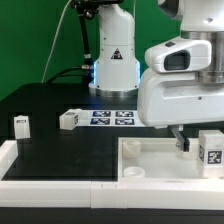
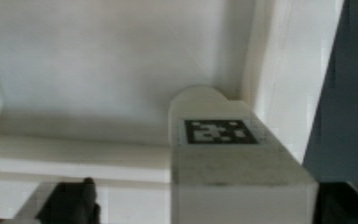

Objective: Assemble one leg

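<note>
A leg (image 1: 210, 148), a small white block with a square tag, stands at the right end of the white panel (image 1: 150, 158) in the exterior view. My gripper (image 1: 196, 144) is lowered over it. One dark finger (image 1: 183, 142) shows just left of the leg. In the wrist view the leg (image 2: 226, 150) lies between the fingers. The gripper (image 2: 208, 205) is open: one finger (image 2: 73, 203) stands apart from the leg and the other sits close against its far side. Two more legs (image 1: 21, 124) (image 1: 68, 119) lie loose on the black table at the left.
The marker board (image 1: 112, 117) lies behind the panel, near the arm's base. A white rail (image 1: 12, 158) runs along the front left of the table. The panel's raised rim (image 2: 274, 60) runs beside the leg in the wrist view.
</note>
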### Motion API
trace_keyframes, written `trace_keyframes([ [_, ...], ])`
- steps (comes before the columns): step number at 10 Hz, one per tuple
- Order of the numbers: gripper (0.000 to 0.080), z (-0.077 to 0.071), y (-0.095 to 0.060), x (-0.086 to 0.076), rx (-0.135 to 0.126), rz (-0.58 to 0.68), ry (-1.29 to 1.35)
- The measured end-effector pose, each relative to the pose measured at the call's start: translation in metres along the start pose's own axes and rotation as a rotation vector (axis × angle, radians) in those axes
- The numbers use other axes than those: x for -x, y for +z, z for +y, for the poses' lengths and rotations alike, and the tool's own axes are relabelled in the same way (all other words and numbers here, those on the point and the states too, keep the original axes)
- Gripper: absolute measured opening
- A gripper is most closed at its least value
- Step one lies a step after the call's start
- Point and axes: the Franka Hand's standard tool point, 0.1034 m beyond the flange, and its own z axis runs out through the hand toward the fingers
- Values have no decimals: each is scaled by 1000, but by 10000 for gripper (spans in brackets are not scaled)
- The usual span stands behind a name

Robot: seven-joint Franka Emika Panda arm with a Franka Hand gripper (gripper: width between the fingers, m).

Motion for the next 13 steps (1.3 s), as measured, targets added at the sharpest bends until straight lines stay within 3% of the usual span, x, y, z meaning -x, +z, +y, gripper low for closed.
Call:
trace_keyframes([
  [1,559,0,0,0,0,0,0],
  [2,358,0,0,0,0,0,0],
  [3,289,0,0,0,0,0,4],
  [7,290,-1,0,0,-3,0,133],
  [11,290,0,0,0,-60,-17,642],
  [13,290,0,1,0,-70,-28,886],
])
